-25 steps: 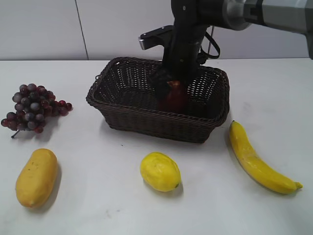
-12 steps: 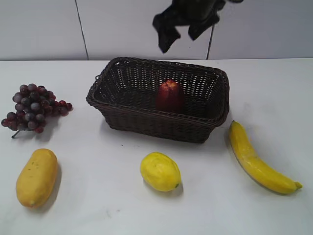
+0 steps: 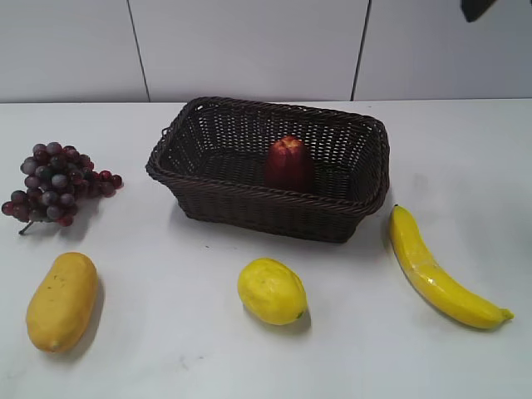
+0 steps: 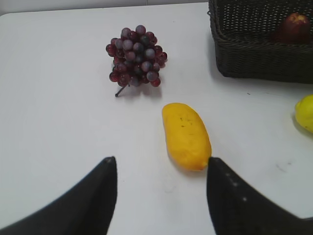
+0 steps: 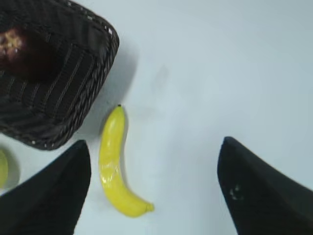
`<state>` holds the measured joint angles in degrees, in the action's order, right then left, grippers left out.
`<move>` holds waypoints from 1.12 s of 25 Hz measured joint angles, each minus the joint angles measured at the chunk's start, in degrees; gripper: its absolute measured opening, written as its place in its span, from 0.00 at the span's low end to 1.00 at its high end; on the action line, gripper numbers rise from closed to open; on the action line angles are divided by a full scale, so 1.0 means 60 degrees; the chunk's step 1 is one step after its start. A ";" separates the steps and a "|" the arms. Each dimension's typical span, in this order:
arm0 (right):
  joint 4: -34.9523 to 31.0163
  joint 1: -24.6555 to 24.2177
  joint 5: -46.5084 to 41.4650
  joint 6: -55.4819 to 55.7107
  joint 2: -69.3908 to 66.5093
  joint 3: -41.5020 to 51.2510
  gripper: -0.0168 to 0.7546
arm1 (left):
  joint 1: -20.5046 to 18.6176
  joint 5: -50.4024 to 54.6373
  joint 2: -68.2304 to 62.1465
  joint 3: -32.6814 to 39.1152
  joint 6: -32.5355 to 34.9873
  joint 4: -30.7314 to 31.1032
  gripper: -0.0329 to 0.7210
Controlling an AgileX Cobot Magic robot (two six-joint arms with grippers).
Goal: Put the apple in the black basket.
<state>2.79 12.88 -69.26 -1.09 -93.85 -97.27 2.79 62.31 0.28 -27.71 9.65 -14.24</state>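
— Now that your arm has swung away, where does that leave the job?

— I'd call it done. A second ago my right jaws (image 5: 154, 188) were down inside the dark woven wicker basket (image 3: 249, 208) around the glossy dark red apple (image 3: 289, 164); now they hang spread and empty above the desk (image 3: 166, 332), looking down on the long yellow banana (image 5: 113, 164). That apple sits upright inside, toward the right of middle, touched by nothing.

— And the other arm?

— My left jaws (image 4: 161, 193) are spread too, holding nothing, over the oval yellow-orange mango (image 4: 186, 134).

— Anything you can't make out?

— My right arm is nearly out of the outside view, only a dark scrap at the top corner. The front rim hides the apple's base.
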 joint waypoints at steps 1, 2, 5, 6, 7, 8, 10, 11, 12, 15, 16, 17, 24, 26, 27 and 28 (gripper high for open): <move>0.0000 -0.0004 -0.0008 0.0007 0.0466 0.0412 0.81 | 0.0000 0.0000 0.0000 0.0000 0.0000 0.0000 0.62; 0.0000 -0.0004 -0.0008 0.0039 0.0880 0.0911 0.80 | 0.0000 0.0000 0.0000 0.0000 0.0000 0.0000 0.62; -0.0081 -0.0004 0.0071 0.0181 0.2540 0.2350 0.79 | 0.0000 0.0000 0.0000 0.0000 0.0000 0.0000 0.62; -0.0103 -0.0004 0.0168 0.0181 0.3041 0.2874 0.79 | 0.0000 0.0000 0.0000 0.0000 0.0000 0.0000 0.62; -0.0110 -0.0004 0.0287 0.0236 0.3653 0.3399 0.79 | 0.0000 0.0000 0.0000 0.0000 0.0000 0.0000 0.62; -0.0110 -0.0004 0.0434 0.0261 0.4259 0.3939 0.79 | 0.0000 0.0000 0.0000 0.0000 0.0000 0.0000 0.62; -0.0110 -0.0004 0.0797 0.0308 0.5411 0.4946 0.79 | 0.0000 0.0000 0.0000 0.0000 0.0000 0.0000 0.62; -0.0110 -0.0004 0.1014 0.0329 0.6061 0.5508 0.79 | 0.0000 0.0000 0.0000 0.0000 0.0000 0.0000 0.62; -0.0110 -0.0004 0.1189 0.0339 0.6712 0.5980 0.79 | 0.0000 0.0000 0.0000 0.0000 0.0000 0.0000 0.62; -0.0110 -0.0004 0.1528 0.0402 0.8515 0.7606 0.79 | 0.0000 0.0000 0.0000 0.0000 0.0000 0.0000 0.62; -0.0110 -0.0004 0.1527 0.0414 0.9059 0.8005 0.79 | 0.0000 0.0000 0.0000 0.0000 0.0000 0.0000 0.62; -0.0110 -0.0004 0.1527 0.0414 0.9696 0.8450 0.79 | 0.0000 0.0000 0.0000 0.0000 0.0000 0.0000 0.62; -0.0132 -0.0004 0.1517 0.0442 1.3286 1.0497 0.79 | 0.0000 0.0000 0.0000 0.0000 0.0000 0.0000 0.62; -0.0132 -0.0004 0.1517 0.0442 1.3886 1.0936 0.79 | 0.0000 0.0000 0.0000 0.0000 0.0000 0.0000 0.62; -0.0132 -0.0004 0.1517 0.0442 1.4057 1.1176 0.79 | 0.0000 0.0000 0.0000 0.0000 0.0000 0.0000 0.62; -0.0136 -0.0004 0.1510 0.0442 1.4194 1.1360 0.79 | 0.0000 -0.0010 0.0000 0.0000 0.0000 0.0000 0.62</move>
<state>1.98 12.85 -60.20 1.57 -8.69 -29.12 2.79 62.25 0.28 -27.71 9.65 -14.24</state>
